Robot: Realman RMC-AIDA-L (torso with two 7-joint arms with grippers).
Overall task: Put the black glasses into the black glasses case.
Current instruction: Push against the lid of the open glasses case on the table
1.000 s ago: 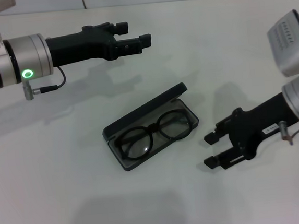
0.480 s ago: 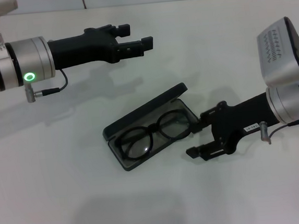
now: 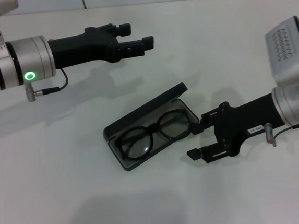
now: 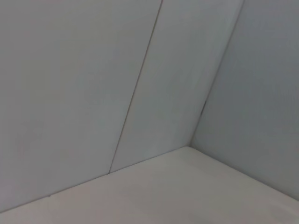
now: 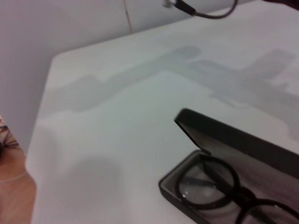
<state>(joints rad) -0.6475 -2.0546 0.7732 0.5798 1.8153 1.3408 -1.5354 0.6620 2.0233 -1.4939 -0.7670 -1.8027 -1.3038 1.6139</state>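
The black glasses case (image 3: 141, 111) lies open in the middle of the white table, its lid raised at the far side. The black glasses (image 3: 151, 135) lie inside it, lenses up. My right gripper (image 3: 195, 142) is open just right of the case, low over the table, its upper fingertip (image 3: 197, 130) at the case's right end. The right wrist view shows the case (image 5: 233, 140) and the glasses (image 5: 210, 184) close up. My left gripper (image 3: 135, 34) is open and empty, held in the air behind and left of the case.
The white table (image 3: 67, 192) spreads all around the case. A white panelled wall (image 4: 93, 84) stands behind. In the right wrist view the table's edge (image 5: 39, 121) shows, with something brownish (image 5: 11, 186) beyond it.
My right gripper has moved left to the right end of the case and has stayed there for the last half second. The left arm has barely moved.
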